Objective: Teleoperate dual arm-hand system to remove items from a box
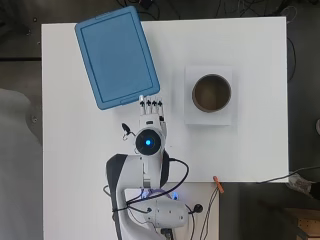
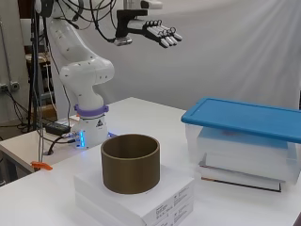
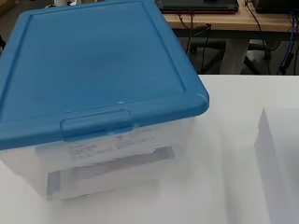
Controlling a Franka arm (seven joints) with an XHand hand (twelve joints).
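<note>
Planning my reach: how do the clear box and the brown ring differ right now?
The clear box is rectangular and see-through; the brown ring is round and opaque. The box is closed by a blue lid; the ring is open at the top. The box stands on the table, while the ring sits raised on a flat white box. Neither is touched by the hand, which hangs open above.

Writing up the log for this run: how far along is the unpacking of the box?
Nothing looks done yet. The blue lid is still shut on the clear box, with items visible inside through its wall. The hand hangs open high above the table, holding nothing. Left: take the lid off and lift the items out.
</note>
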